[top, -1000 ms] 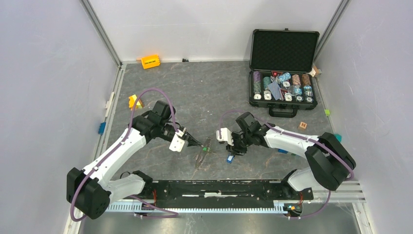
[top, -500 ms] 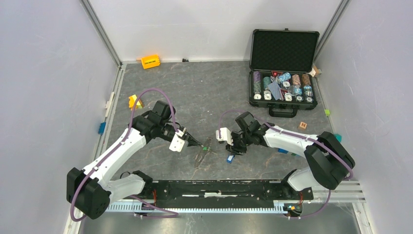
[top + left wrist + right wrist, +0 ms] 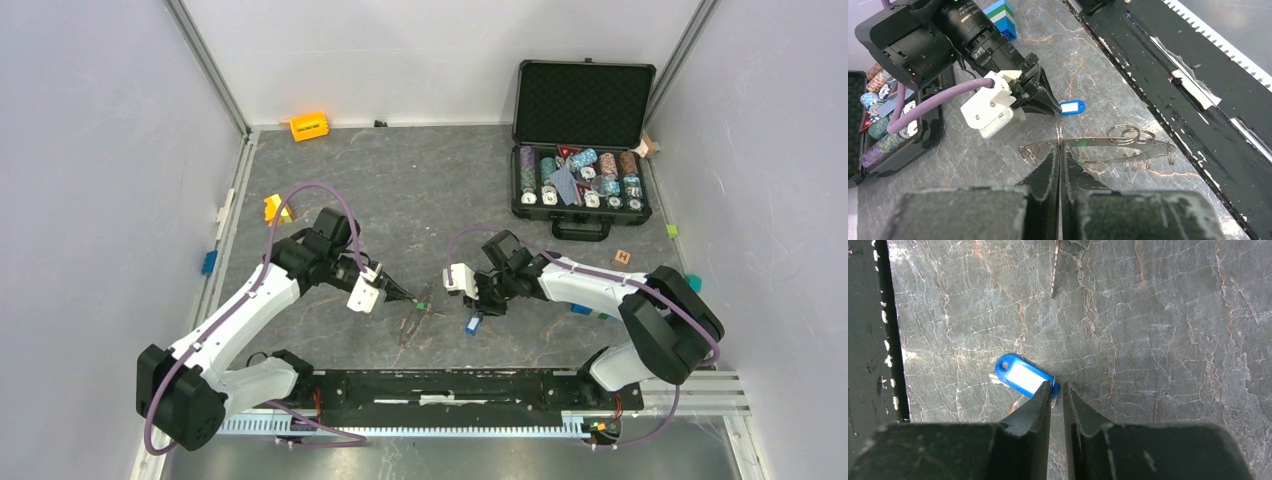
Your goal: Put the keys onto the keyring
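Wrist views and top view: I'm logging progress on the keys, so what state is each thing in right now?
Left gripper: shut, pinching a thin ring that stands upright.
Right gripper: closing on the end of the blue tag.
Blue tag: lying on the table, not on the keyring.
Keyring: held in the left gripper.
Case: lid open, chips inside.

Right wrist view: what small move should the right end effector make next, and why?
Probably finish closing, then lift slightly. The right end effector straddles the ring end of the blue tag, which lies flat on the table. Its jaws show a narrow gap, so a firm grip isn't certain.
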`<control>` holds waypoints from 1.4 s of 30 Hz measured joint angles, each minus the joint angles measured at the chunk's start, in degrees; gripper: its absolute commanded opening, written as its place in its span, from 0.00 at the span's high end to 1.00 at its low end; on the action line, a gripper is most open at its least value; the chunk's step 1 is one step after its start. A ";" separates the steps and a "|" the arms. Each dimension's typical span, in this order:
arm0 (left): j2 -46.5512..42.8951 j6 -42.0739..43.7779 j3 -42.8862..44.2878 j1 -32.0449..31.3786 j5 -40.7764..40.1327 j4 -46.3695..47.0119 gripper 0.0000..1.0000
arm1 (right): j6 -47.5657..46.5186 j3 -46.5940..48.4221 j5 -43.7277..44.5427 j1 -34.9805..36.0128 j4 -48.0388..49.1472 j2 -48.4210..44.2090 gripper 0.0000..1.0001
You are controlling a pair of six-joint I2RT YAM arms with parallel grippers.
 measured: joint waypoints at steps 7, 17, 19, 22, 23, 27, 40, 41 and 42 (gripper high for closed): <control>0.00 0.00 -0.24 0.00 0.00 -0.02 0.98 | -0.07 0.00 0.22 0.00 -0.17 0.04 0.90; 0.00 0.00 -0.26 0.00 0.00 -0.02 0.98 | -0.52 0.68 0.24 -0.02 -0.59 0.24 1.00; 0.00 0.00 -0.28 0.00 0.00 0.00 0.98 | -0.90 1.27 0.26 -0.02 -1.18 -0.15 1.00; 0.02 0.02 -0.28 0.00 0.02 -0.02 0.98 | -2.21 2.69 0.13 -0.07 -2.10 -2.45 1.00; 0.04 0.00 -0.26 0.00 0.04 -0.02 0.98 | -2.73 3.26 -0.04 -0.07 -2.34 -3.52 1.00; 0.26 0.00 -0.26 0.00 0.26 -0.02 0.98 | -6.14 6.97 -2.97 -0.17 -3.37 -8.22 1.00; 2.97 -0.20 0.11 -0.07 2.25 0.02 0.98 | -19.32 17.03 -13.05 2.05 -13.07 -13.20 1.00; 3.10 -0.20 0.11 -0.07 2.36 0.02 0.98 | -19.74 17.25 -13.07 2.78 -13.49 -13.49 1.00; 3.19 -0.20 0.11 -0.07 2.54 0.02 0.98 | -20.17 17.57 -12.83 3.74 -13.97 -13.77 1.00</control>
